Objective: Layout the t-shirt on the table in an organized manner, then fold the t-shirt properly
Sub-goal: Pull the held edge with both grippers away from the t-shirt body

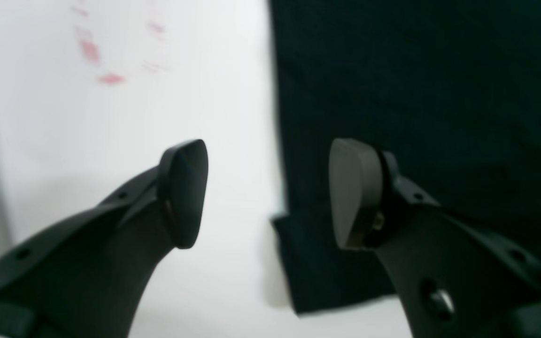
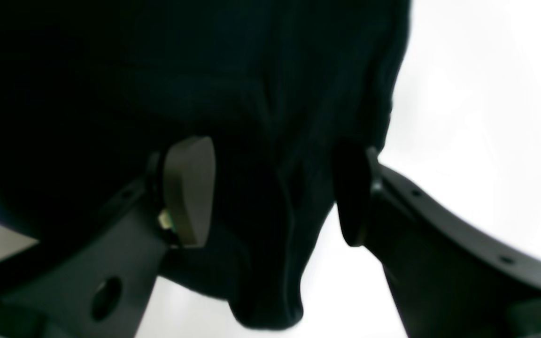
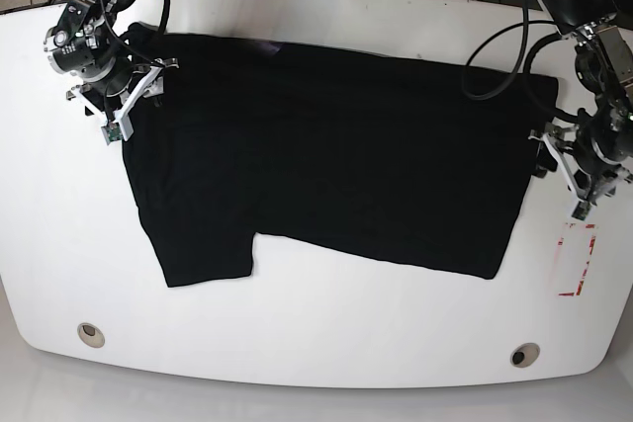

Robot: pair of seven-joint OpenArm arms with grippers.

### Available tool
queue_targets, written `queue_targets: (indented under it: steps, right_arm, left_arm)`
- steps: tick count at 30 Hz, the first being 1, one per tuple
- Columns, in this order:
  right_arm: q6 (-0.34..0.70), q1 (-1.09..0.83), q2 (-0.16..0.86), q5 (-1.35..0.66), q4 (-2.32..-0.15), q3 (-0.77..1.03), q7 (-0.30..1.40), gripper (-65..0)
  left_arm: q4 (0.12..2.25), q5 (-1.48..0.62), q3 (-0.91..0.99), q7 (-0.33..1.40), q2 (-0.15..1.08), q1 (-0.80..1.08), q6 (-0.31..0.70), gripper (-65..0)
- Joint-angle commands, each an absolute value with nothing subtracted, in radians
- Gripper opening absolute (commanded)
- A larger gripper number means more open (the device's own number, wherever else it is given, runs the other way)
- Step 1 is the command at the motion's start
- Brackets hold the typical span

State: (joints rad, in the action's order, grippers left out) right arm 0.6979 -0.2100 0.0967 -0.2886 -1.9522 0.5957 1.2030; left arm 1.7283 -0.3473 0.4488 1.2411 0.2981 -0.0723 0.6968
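One t-shirt (image 3: 326, 155) flat on table (image 3: 326, 343); two grommets.

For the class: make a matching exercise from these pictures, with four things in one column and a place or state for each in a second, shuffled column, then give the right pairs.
Things:
1. t-shirt
2. left gripper
3. right gripper
4. red-and-white tape rectangle

Places or states:
A. marked on the table, beyond the shirt's hem
B. spread flat, plain black side up
C. open, over a bunched fold at the sleeve end
D. open, straddling the shirt's straight edge

Pairs: 1-B, 2-D, 3-C, 4-A
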Motion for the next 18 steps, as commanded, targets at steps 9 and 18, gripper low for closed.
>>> queue_targets:
  steps: [9,18]
  right_arm:
    - [0.698,-0.245,0.079,-0.225,-1.894,0.598,1.095,-43.9]
    - [0.698,-0.237,0.137,-0.226,-1.722,0.596,1.047,-50.7]
  left_arm:
    - [1.701,-0.196,0.447,1.167,0.228,0.012,0.698,-40.7]
    - [1.524,-0.183,0.447,1.095,0.252,0.050,0.698,-44.7]
